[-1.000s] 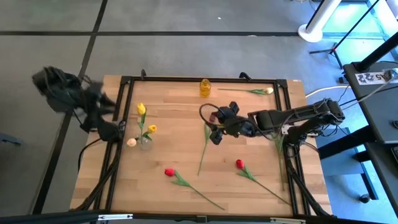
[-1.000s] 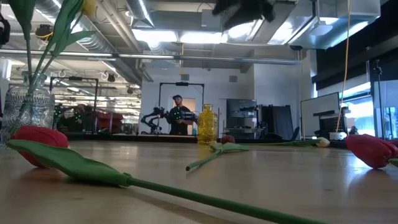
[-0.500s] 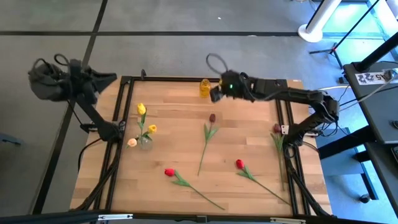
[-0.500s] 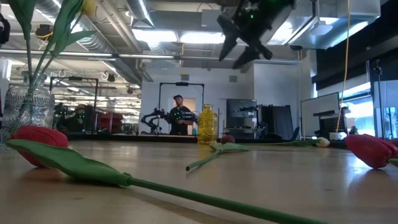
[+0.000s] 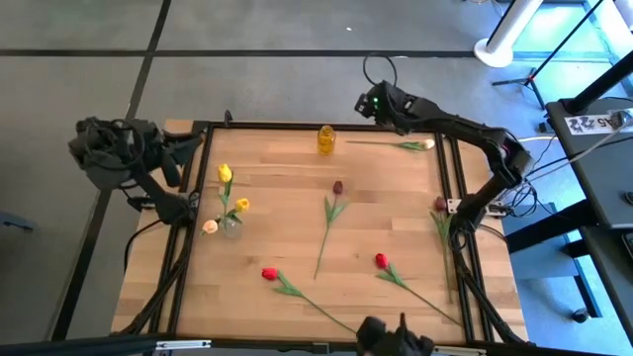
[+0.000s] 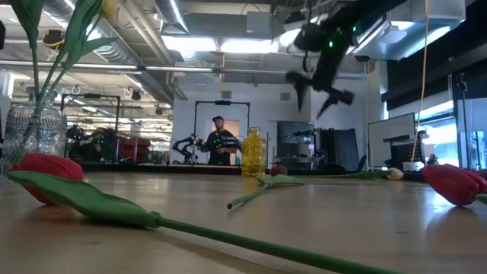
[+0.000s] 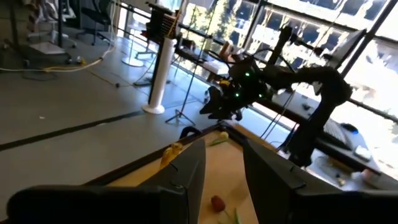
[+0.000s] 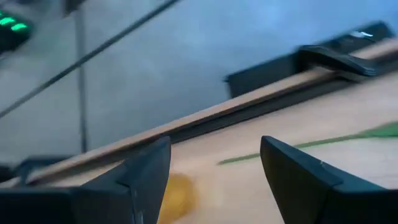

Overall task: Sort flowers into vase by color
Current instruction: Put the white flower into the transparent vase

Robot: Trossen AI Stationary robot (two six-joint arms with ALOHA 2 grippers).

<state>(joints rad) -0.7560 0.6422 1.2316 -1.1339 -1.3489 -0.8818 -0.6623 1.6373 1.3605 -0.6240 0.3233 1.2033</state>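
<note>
Off the tabletop's (image 5: pixel 297 232) left edge: left claw (image 7: pixel 217 180) apart, arm drawn nearer | left side: glass vase (image 5: pixel 230 225) holds yellow flowers (image 5: pixel 226 174) | mid-tabletop: maroon flower (image 5: pixel 337 187) lying, unmoved | past far edge: right claw (image 6: pixel 319 84) apart, empty, swung farther out.

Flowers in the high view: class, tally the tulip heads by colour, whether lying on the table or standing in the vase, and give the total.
yellow tulips: 2
red tulips: 2
dark maroon tulips: 2
cream tulips: 2
Total: 8
</note>
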